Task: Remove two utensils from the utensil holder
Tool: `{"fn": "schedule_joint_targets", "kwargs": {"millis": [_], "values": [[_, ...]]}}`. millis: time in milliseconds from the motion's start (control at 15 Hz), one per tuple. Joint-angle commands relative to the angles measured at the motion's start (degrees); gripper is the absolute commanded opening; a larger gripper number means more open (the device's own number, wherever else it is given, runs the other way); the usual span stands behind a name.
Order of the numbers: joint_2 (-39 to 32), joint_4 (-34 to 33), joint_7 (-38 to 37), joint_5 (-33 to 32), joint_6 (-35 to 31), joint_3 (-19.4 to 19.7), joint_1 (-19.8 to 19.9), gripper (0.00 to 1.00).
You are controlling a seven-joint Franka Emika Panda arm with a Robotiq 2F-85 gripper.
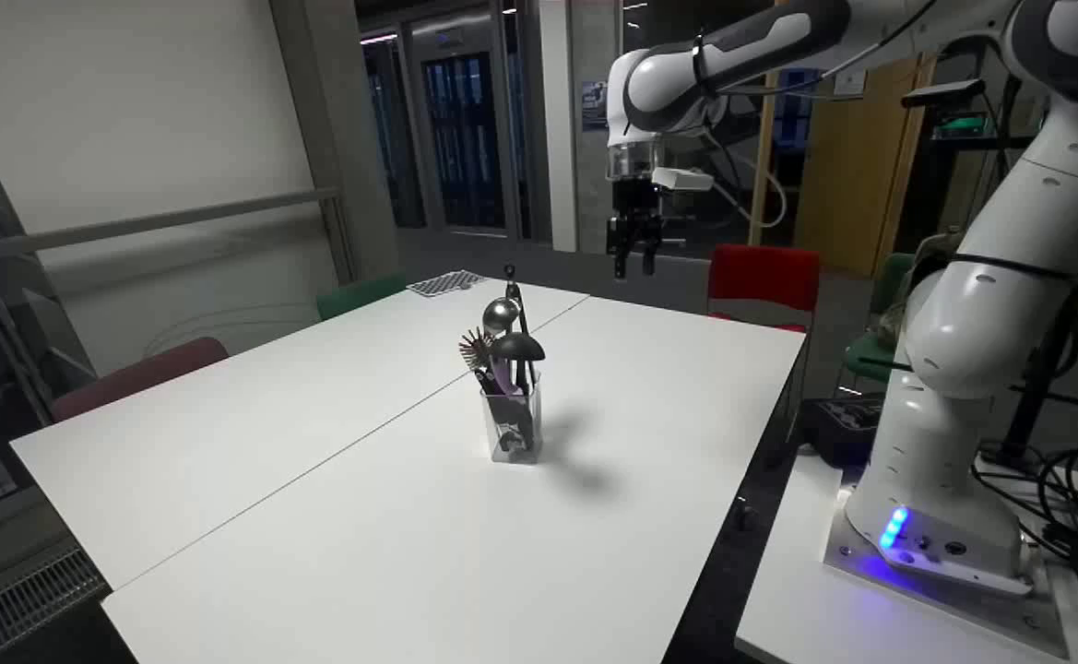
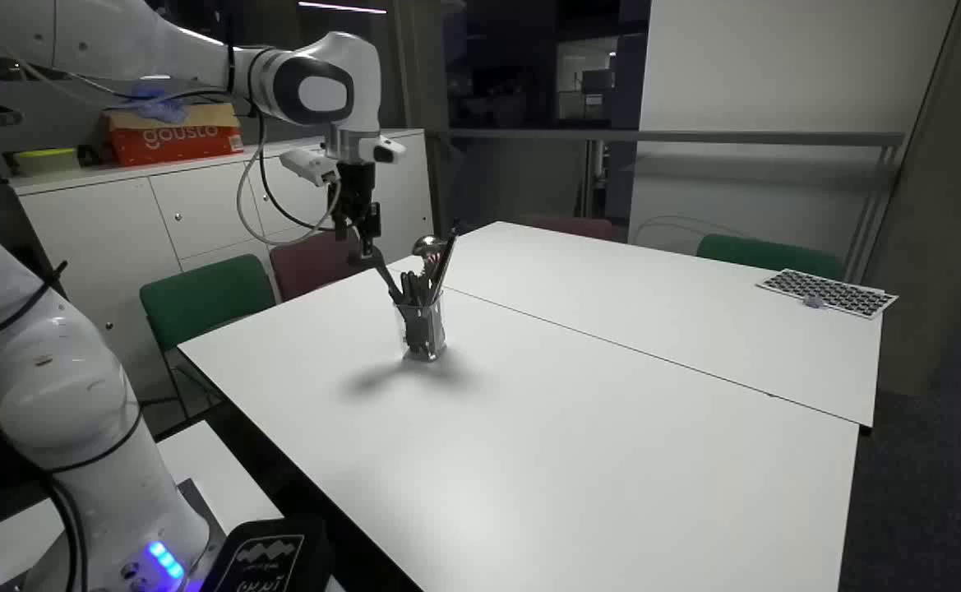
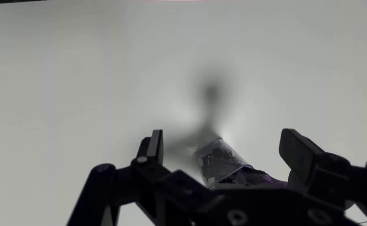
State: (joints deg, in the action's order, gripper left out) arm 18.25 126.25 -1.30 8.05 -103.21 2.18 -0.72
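Fingers (image 3: pixel 156 142) of the gripper (image 3: pixel 222 135) are standing widely parted, at nine and three o'clock in the wrist view, and are gripping nothing. In an exterior view, a gap is showing between their tips and the utensils (image 1: pixel 502 373), so no contact is occurring. The wide spread is probably serving to admit a handle or head. The arm (image 1: pixel 1018 221) is suspending the gripper tips-down, presumably to suit an approach from above. At the gripper's seven o'clock in an exterior view, the utensil holder (image 1: pixel 494 429) is standing upright on the white table (image 1: pixel 391 535); the first removal is apparently pending. Within the cluster, a black ladle (image 1: pixel 517 347) is leaning outward; relative to its head, a silvery round-headed utensil (image 1: pixel 500 315) is showing at eleven o'clock, a pronged utensil (image 1: pixel 477 350) at nine and a loop-ended utensil (image 1: pixel 515 293) at twelve. Because the cup is standing shorter than its contents, their upper ends are projecting and its rim is likely supporting the leaning shafts. Sideways pulling would probably be risking a tipped cup. A patterned panel (image 2: pixel 838 289) is lying well apart, at the holder's three o'clock in an exterior view.
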Motion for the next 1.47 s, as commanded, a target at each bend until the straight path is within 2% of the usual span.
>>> {"fn": "schedule_joint_targets", "kwargs": {"millis": [0,467,533,933,1267,1400], "values": [[-0.06,-0.13,0.12,0.12,0.16,-0.43,0.5,1.0],[0.07,-0.02,1.1,0.79,-0.48,-0.2,0.33,1.0],[0.44,0.16,3.06,2.73,-2.4,0.42,-0.02,1.0],[-4.32,-5.38,3.19,13.93,-12.0,3.1,0.41,1.0],[-12.1,-13.01,-1.87,23.58,-8.1,5.95,2.25,1.0],[-13.28,-13.98,1.16,26.01,-8.44,5.88,2.29,1.0]]}}
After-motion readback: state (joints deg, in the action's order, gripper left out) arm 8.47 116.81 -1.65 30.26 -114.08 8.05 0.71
